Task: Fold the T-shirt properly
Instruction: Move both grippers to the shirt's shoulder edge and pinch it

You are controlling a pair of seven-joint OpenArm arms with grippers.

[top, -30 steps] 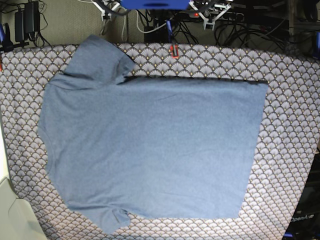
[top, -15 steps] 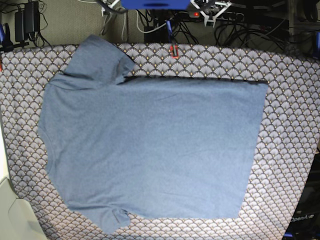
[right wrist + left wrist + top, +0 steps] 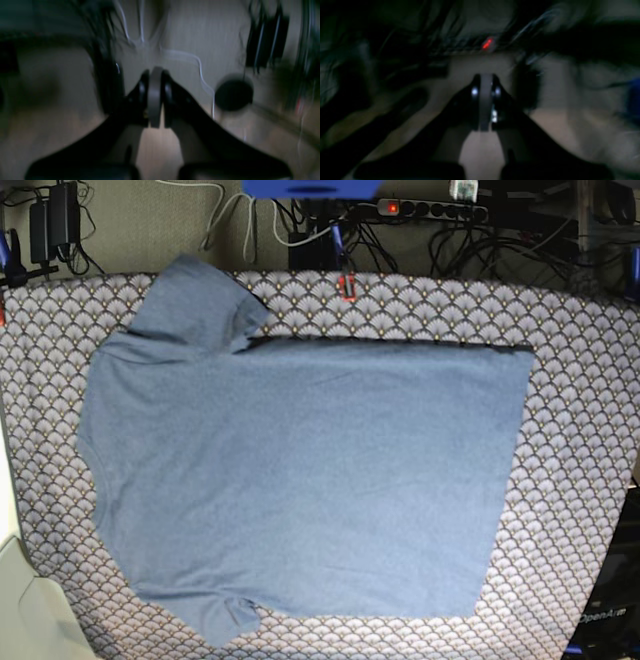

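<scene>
Left gripper point(image 3: 485, 82) and right gripper point(image 3: 155, 75), each seen from its own wrist camera, have jaws pressed together on nothing, pointing at blurred floor and cables off the table; both are moving, and the cloth lies unobstructed. One T-shirt point(image 3: 300, 470), plain side up, lies spread flat on the single scallop-patterned tablecloth point(image 3: 580, 380), collar toward the base view's left, hem right: two sleeves, one at the far edge, one at the near. Beyond: one power strip point(image 3: 430, 208).
</scene>
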